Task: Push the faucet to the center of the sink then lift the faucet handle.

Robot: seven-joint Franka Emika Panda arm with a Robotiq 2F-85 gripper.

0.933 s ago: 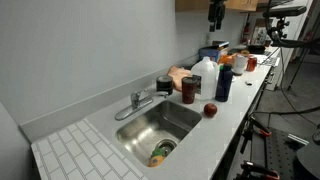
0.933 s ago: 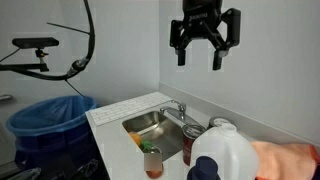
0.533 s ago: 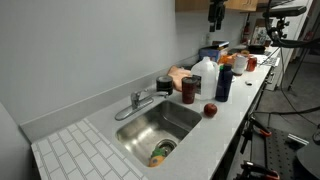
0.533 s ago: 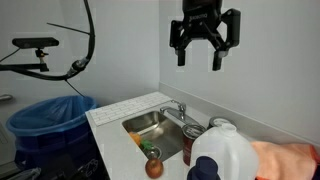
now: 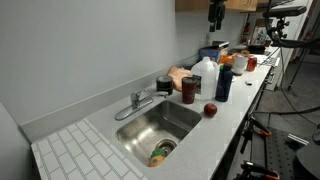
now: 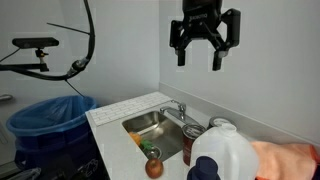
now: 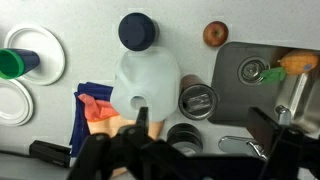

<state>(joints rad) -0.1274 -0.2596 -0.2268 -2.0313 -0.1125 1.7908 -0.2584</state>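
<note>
The chrome faucet (image 5: 140, 100) stands at the back edge of the steel sink (image 5: 170, 122), near the wall. It also shows in an exterior view (image 6: 179, 108) and partly at the bottom of the wrist view (image 7: 243, 146). The faucet handle can be told apart from the spout. My gripper (image 6: 204, 48) hangs high above the counter, open and empty, far above the faucet. In the wrist view its dark fingers (image 7: 141, 120) frame the counter below, with the sink (image 7: 235, 95) to the right.
A milk jug (image 7: 150, 78), a can (image 7: 197, 100), a dark cup (image 7: 183, 136) and an apple (image 7: 214, 34) stand on the counter beside the sink. Orange and green items lie by the drain (image 5: 160, 151). A white tiled surface (image 5: 70, 150) lies on the sink's other side.
</note>
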